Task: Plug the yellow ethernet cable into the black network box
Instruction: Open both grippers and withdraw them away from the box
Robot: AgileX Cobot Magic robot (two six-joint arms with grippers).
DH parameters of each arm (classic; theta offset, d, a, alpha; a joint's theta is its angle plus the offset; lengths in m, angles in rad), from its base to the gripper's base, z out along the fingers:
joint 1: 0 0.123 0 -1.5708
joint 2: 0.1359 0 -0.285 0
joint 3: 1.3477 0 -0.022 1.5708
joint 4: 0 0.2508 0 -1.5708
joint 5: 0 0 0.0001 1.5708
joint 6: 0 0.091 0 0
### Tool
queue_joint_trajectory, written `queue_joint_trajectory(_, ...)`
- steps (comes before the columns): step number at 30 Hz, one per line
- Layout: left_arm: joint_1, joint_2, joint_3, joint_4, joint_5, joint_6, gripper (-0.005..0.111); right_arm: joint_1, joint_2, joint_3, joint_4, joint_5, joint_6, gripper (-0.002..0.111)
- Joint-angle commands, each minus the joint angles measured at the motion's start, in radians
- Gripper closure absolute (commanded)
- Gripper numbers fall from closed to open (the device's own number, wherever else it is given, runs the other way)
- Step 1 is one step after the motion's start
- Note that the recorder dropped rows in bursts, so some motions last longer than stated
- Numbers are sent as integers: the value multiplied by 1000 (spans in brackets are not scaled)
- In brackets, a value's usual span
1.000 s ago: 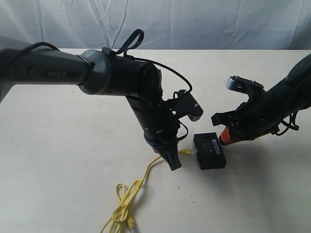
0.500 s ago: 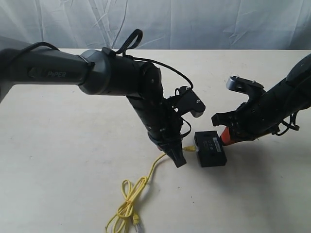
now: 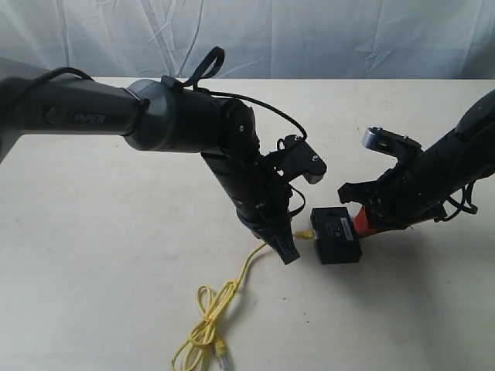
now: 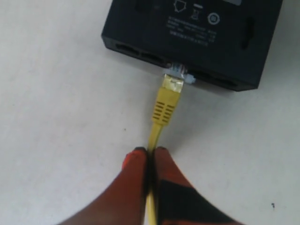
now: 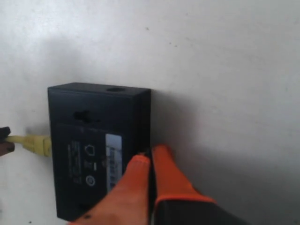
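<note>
On the table [image 3: 93, 255], my left gripper [image 4: 149, 152] is clenched on the yellow cable [image 4: 164, 105] just behind its plug [image 4: 179, 70]; the slack lies coiled nearer. The plug tip sits at a port mouth on the left side of the black box [image 3: 334, 236]. My right gripper [image 5: 150, 153], clenched empty, presses the box's right side. I judge insertion is underway; next calls for my left gripper to let go of the cable.

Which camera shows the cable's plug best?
Left wrist view: the plug of the yellow ethernet cable meets the black network box up close. Exterior view shows it tiny; right wrist view, only a yellow stub.
</note>
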Motion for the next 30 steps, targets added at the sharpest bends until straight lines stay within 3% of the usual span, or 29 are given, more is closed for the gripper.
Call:
queue_joint_trajectory(1,8,-5,-6,-48,-54,0,107,3,-6,-1,-5,11,13,109)
queue_joint_trajectory(4,23,-5,-6,-48,-48,-2,105,3,-47,-1,-106,-20,110,109)
queue_joint_trajectory(9,23,-6,-6,-36,-38,-2,76,3,-170,-1,-265,-11,255,109)
queue_joint_trajectory(11,23,-25,-6,-12,-33,-2,72,3,-228,-1,-280,21,261,109)
queue_joint_trajectory(13,25,-51,-6,22,-17,-30,73,3,-279,1,-281,46,261,109)
queue_joint_trajectory(16,61,-153,-6,171,68,-229,89,3,-415,8,-309,103,261,109)
queue_joint_trajectory(18,100,-212,-6,202,140,-298,100,3,-492,31,-326,104,261,109)
queue_joint_trajectory(19,152,-283,-2,186,209,-312,107,3,-587,71,-350,88,261,109)
queue_joint_trajectory(21,202,-354,23,155,234,-314,107,3,-680,125,-384,49,261,109)
queue_joint_trajectory(26,341,-587,176,102,158,-380,107,3,-955,260,-454,-28,261,109)
queue_joint_trajectory(30,411,-810,403,105,-36,-438,107,3,-1187,353,-454,-77,261,109)
